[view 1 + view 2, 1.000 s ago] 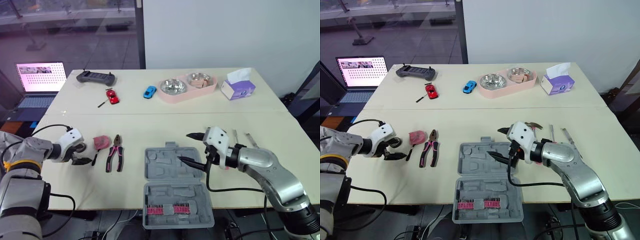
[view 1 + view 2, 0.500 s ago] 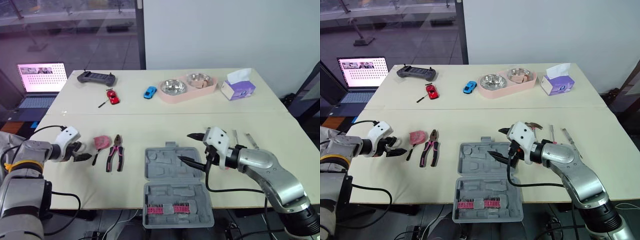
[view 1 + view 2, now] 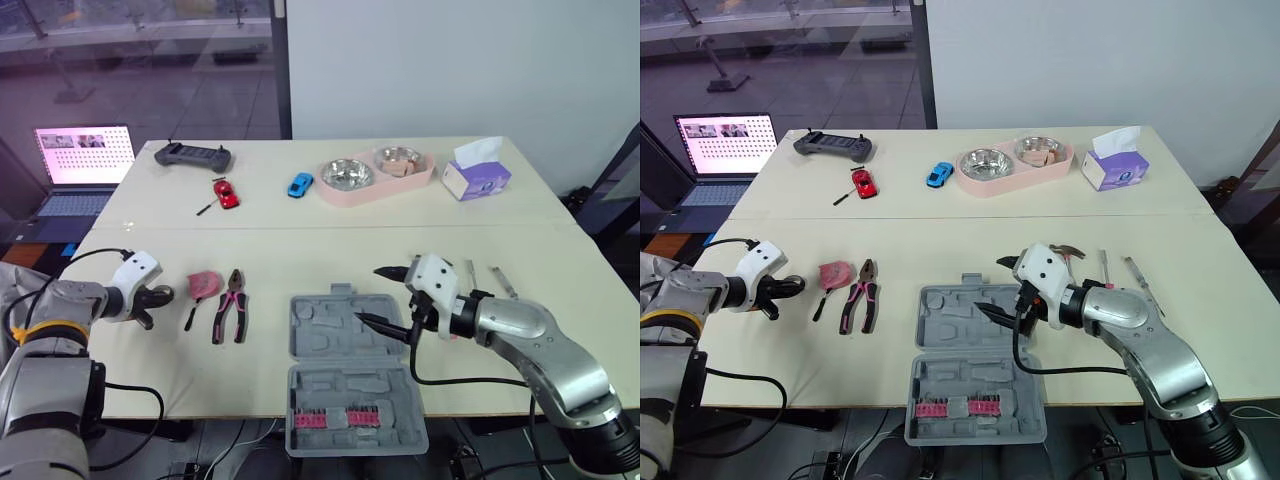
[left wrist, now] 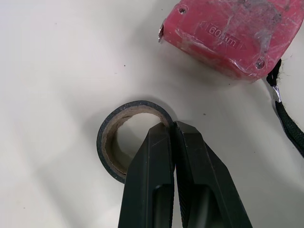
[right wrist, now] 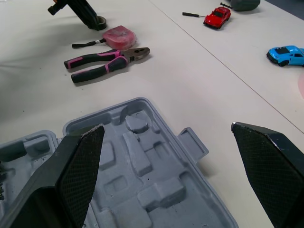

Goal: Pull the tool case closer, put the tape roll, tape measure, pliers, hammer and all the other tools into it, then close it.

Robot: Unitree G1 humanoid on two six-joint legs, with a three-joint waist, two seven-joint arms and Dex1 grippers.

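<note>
The grey tool case [image 3: 345, 370] lies open near the table's front edge, with pink bits in its front half. My left gripper [image 3: 158, 296] is at the far left, shut on the rim of the black tape roll [image 4: 107, 142], which rests on the table. One finger [image 4: 152, 175] sits inside the ring, the other outside. The pink tape measure [image 3: 203, 283] and the pink-handled pliers [image 3: 230, 305] lie just to the right. My right gripper [image 3: 370, 294] hangs open over the case's back half. Thin tools [image 3: 503, 280] lie behind the right arm.
At the back stand a laptop [image 3: 82, 155], a black controller [image 3: 192, 154], a red toy car [image 3: 225, 192], a blue toy car [image 3: 299, 184], a pink tray [image 3: 330, 192] holding two steel bowls, and a tissue box [image 3: 476, 175].
My left gripper has closed from wide open onto the tape roll's rim. The right arm and the case have not moved.
</note>
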